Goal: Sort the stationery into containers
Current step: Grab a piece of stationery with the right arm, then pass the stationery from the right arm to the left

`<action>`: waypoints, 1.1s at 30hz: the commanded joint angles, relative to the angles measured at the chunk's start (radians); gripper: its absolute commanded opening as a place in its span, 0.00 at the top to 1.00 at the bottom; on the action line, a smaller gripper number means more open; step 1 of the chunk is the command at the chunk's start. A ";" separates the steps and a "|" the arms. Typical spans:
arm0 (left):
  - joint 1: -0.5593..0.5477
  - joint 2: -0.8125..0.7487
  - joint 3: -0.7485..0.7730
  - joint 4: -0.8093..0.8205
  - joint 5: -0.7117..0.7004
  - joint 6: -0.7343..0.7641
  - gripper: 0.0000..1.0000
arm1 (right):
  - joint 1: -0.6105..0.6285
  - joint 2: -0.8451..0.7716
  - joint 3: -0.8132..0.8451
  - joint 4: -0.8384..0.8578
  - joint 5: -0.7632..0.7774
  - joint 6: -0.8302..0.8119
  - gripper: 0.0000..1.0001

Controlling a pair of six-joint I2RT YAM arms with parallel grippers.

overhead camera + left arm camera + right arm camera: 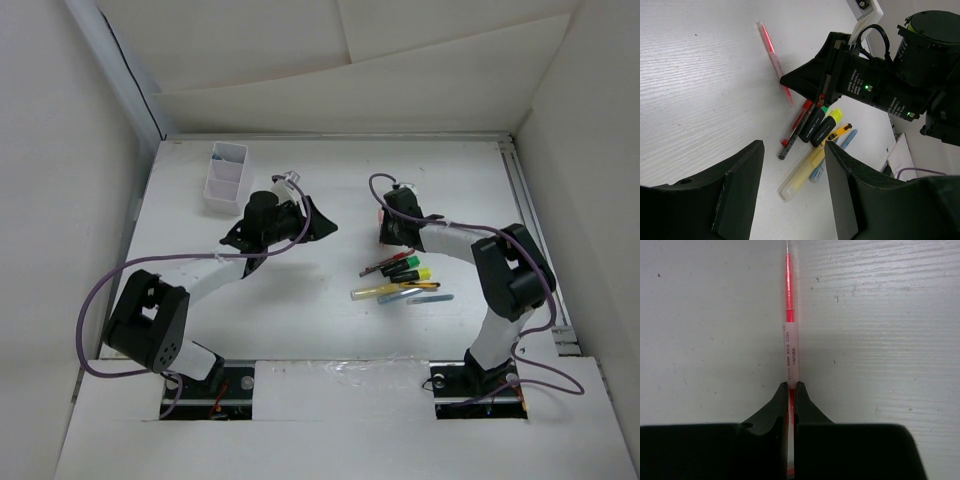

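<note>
— What is the right gripper point(791, 386) doing?
— It is pinching one end of the red pen point(790, 347), which is lying on the table point(300, 320) just beyond the pile of pens and markers point(400, 280).
— And the left gripper point(792, 147)?
— It is hanging half open, holding nothing, between the white box point(225, 178) and the pile.

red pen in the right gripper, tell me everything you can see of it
The red pen is slim, with a clear plastic barrel showing a red ink core and a white printed label near the gripped end. It appears to lie flat and straight on the white table. The right gripper is shut on one end, a finger on each side.
</note>
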 commanded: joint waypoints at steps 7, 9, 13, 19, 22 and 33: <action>-0.001 0.009 0.050 0.026 0.026 -0.013 0.52 | 0.057 -0.177 0.019 0.040 -0.009 -0.060 1.00; -0.001 0.018 0.050 0.026 0.026 -0.013 0.52 | 0.086 -0.197 0.007 0.040 -0.020 -0.069 1.00; -0.001 0.018 0.059 0.035 0.026 -0.013 0.52 | 0.132 -0.232 -0.018 0.054 -0.075 -0.060 1.00; -0.019 0.029 0.070 0.026 -0.011 -0.013 0.52 | 0.229 -0.266 -0.027 0.077 -0.107 -0.040 1.00; -0.028 0.038 0.070 0.026 -0.075 -0.013 0.52 | 0.254 -0.286 -0.027 0.086 -0.129 -0.040 1.00; -0.028 0.058 0.089 -0.008 -0.224 -0.013 0.65 | 0.317 -0.326 -0.036 0.096 -0.169 -0.031 1.00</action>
